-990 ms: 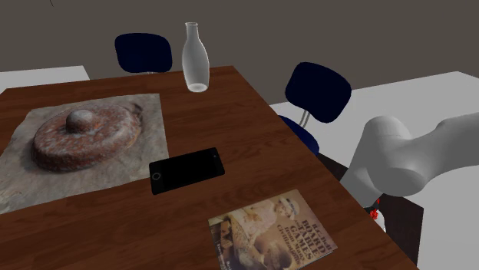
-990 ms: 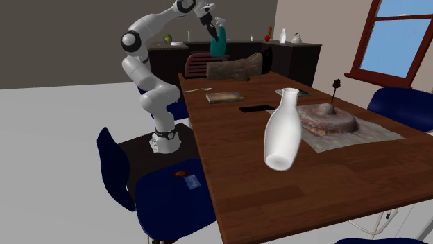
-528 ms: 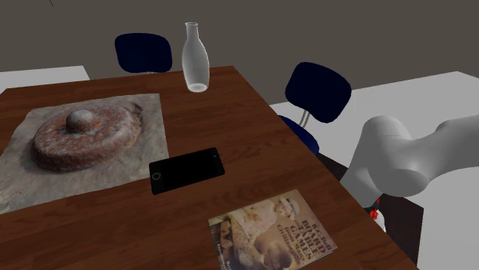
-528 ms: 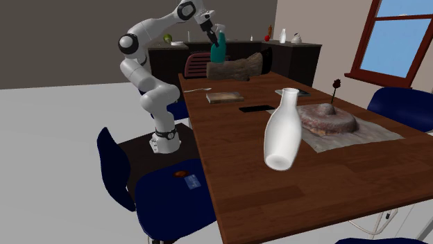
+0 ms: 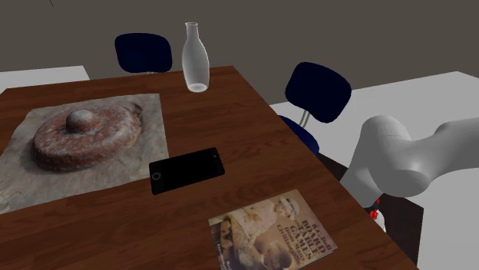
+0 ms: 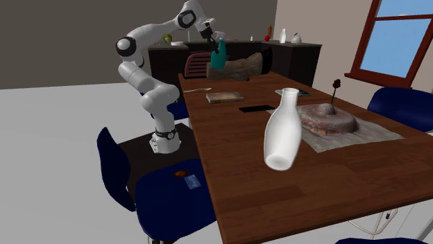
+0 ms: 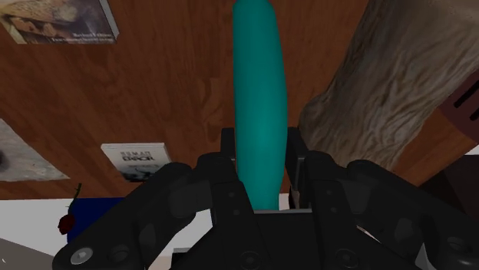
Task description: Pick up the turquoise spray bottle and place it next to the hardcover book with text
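**Turquoise spray bottle: gripped and lifted, not yet placed**

**Tool.** The black gripper (image 7: 261, 172) is closed to the bottle's width. Its fingers (image 7: 228, 162) press on either side of the turquoise spray bottle (image 6: 219, 54) and grip nothing else.

**Task item, location.** The bottle is held in the air over the far end of the table (image 6: 312, 184), as the second exterior view shows it. It is just beside a bark-covered log (image 6: 239, 68) and appears clear of the wood.

**Destination.** A picture-covered book (image 5: 272, 234) with title lettering lies flat near the table's long edge on the stand's side, well apart from the bottle. A white-covered book (image 7: 137, 159) with dark lettering lies nearer the opposite long edge. The picture-covered book is taken here as the one meant, though the pictures do not settle it.

**Other contents.** A black phone (image 5: 186, 170) lies mid-table, just beyond the book. A pale vase (image 6: 283, 132) stands at the other end of the table.

**Status, judged.**
- Done: the grasp and the lift.
- Left: carrying the bottle along the table to the book.
- Left: lowering it upright onto bare wood just beside the cover.
- Left: opening the fingers and drawing clear.
- About half of the task seems to remain.
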{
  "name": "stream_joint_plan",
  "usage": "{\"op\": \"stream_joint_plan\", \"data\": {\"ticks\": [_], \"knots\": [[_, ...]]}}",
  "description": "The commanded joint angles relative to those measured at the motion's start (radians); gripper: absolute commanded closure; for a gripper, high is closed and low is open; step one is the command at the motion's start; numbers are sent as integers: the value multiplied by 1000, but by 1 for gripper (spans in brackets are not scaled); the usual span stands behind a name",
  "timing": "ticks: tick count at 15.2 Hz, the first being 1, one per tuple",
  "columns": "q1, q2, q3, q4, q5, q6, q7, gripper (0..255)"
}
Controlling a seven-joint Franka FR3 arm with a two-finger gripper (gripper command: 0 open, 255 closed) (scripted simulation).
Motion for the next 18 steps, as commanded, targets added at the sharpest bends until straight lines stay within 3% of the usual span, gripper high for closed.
{"op": "stream_joint_plan", "data": {"ticks": [1, 18], "knots": [[7, -13, 9, -28, 10, 18, -2, 255], [73, -104, 107, -262, 114, 174, -27, 255]]}}
